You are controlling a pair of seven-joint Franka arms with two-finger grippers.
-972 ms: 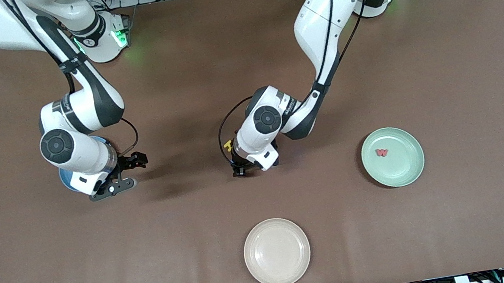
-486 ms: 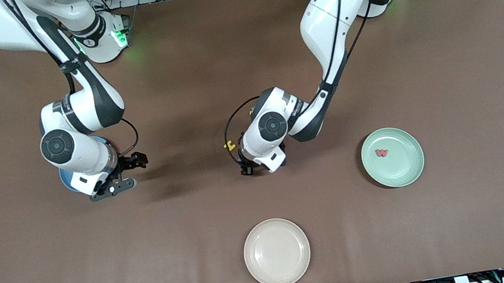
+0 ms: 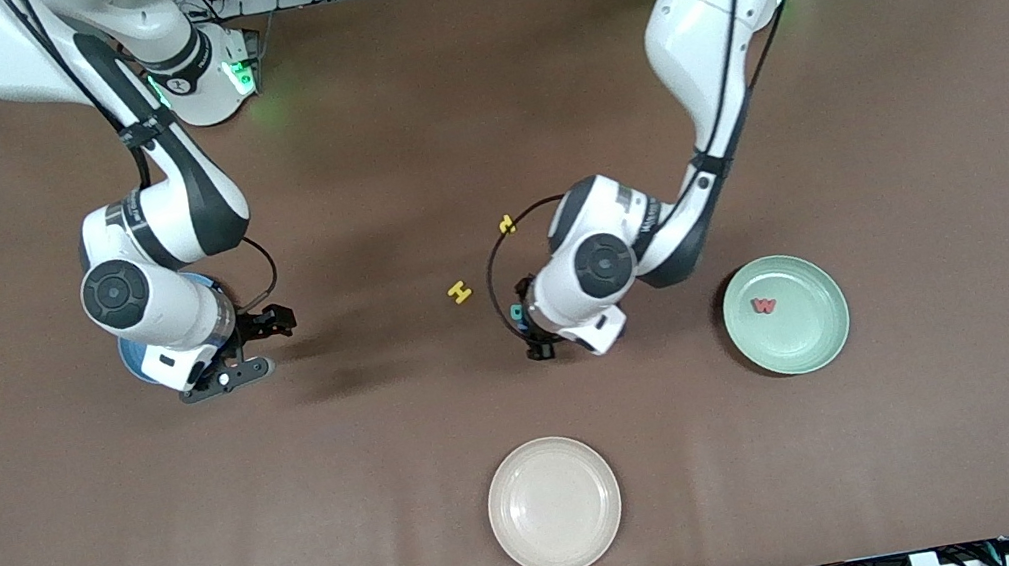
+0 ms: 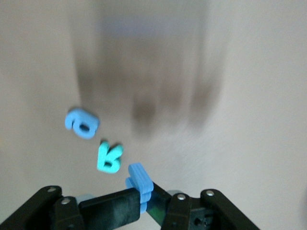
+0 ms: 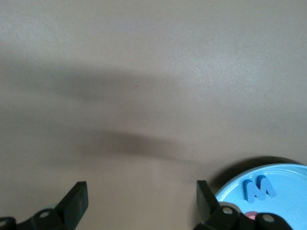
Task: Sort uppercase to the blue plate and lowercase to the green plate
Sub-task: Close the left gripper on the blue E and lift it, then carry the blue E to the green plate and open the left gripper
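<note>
The left end effector (image 4: pixel 142 199) was clamped on a blue letter (image 4: pixel 139 179) above the surface (image 3: pixel 942 102). The right end effector (image 5: pixel 141 199), beside the blue plate (image 5: pixel 283 179), stood fully open and empty.

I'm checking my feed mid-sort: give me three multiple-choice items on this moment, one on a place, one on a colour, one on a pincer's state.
1. Where does the red w lie?
A. on the cream plate
B. on the green plate
C. on the bare table

2. What colour is the letter in the left pincer?
A. blue
B. yellow
C. red

3. How does the right pincer stand?
A. shut on a letter
B. shut, empty
C. open, empty

Answers:
1 B: the red w rests on the green plate.
2 A: the left pincer is shut on a blue letter.
3 C: the right pincer hangs by the blue plate with fingers wide and nothing between them.
</note>
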